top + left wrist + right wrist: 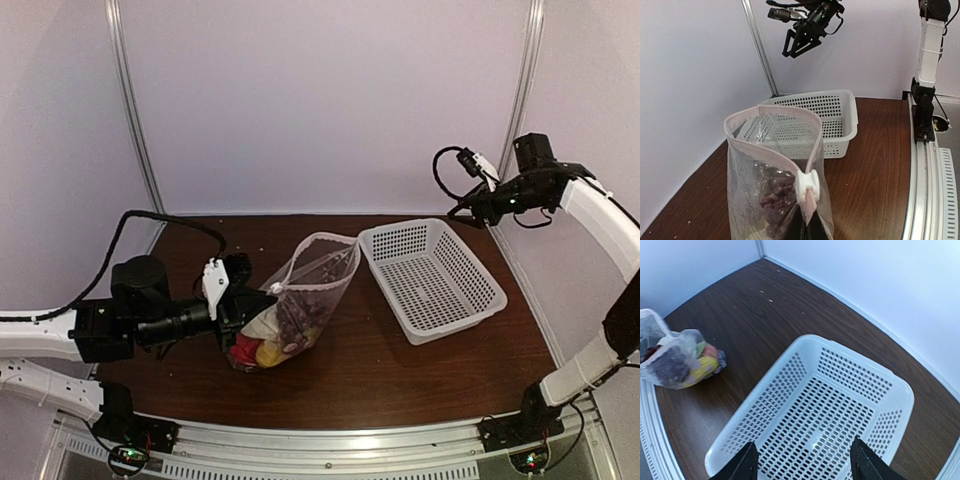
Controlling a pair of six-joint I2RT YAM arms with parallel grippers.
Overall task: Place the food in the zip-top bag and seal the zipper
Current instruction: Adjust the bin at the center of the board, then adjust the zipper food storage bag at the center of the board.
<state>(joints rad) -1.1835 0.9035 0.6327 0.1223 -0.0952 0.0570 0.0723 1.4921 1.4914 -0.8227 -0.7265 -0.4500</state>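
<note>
The zip-top bag (318, 268) stands on the table with its mouth open toward the basket. The food (262, 350) is inside it: red and yellow pieces at the bottom and dark purple grapes (774, 196) above them. The pinkish-white zipper (762, 149) rims the open mouth, and a white slider (807, 184) sits at its near end. My left gripper (807, 226) is shut on the bag's edge just below the slider; it also shows in the top view (250, 300). My right gripper (802, 467) is open and empty, high above the basket. The bag also shows in the right wrist view (675, 362).
An empty white perforated basket (385, 236) stands to the right of the bag, close to its mouth, and shows below the right gripper in the right wrist view (810, 340). Pale walls close the back and sides. A metal rail (330, 450) runs along the near edge.
</note>
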